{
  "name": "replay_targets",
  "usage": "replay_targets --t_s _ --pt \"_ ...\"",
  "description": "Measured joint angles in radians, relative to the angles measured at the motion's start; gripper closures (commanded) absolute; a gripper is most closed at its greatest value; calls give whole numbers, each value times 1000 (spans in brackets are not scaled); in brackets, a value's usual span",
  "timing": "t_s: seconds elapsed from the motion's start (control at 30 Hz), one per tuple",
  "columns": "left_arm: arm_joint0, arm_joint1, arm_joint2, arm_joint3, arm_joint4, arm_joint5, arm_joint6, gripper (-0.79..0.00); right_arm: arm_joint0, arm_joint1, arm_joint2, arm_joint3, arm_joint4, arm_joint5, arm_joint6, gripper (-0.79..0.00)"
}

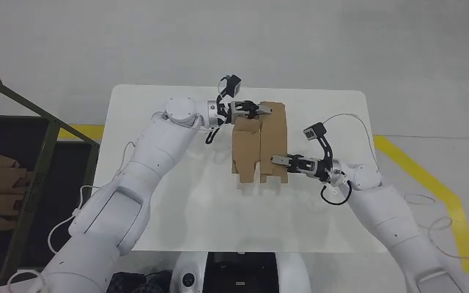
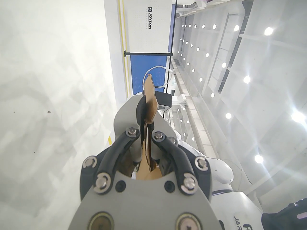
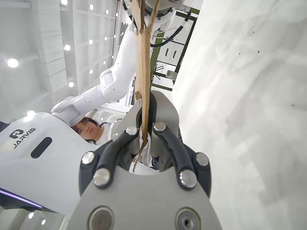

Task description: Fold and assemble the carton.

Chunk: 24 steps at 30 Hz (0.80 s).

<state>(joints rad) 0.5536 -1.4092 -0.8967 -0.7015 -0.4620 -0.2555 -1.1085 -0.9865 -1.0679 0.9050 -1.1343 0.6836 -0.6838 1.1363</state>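
Note:
A flat brown carton (image 1: 258, 143) is held up in the air over the middle of the white table (image 1: 146, 212), its flaps pointing toward the near edge. My left gripper (image 1: 258, 109) is shut on the carton's far edge; the left wrist view shows the carton (image 2: 150, 101) edge-on between the closed fingers (image 2: 141, 111). My right gripper (image 1: 277, 160) is shut on the carton's near right side. In the right wrist view the thin carton (image 3: 142, 72) runs up from my clamped right gripper (image 3: 144, 111) toward the other arm.
A dark green metal frame (image 1: 37, 146) with brown cardboard pieces (image 1: 9, 183) stands off the table's left side. Yellow floor tape (image 1: 418, 168) runs to the right of the table.

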Motion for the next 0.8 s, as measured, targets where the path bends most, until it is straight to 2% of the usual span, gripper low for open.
replay_targets --t_s 0.43,0.63,0.8 --pt "31 24 -69 -82 -12 -16 -5 -785 2 3 -1 11 3 3 3 0" --pt "55 52 -139 -87 12 -21 62 -785 -6 12 40 25 3 -39 -39 0" --pt "92 67 -178 -120 5 -16 71 -785 -30 24 99 30 -4 -98 -100 0"
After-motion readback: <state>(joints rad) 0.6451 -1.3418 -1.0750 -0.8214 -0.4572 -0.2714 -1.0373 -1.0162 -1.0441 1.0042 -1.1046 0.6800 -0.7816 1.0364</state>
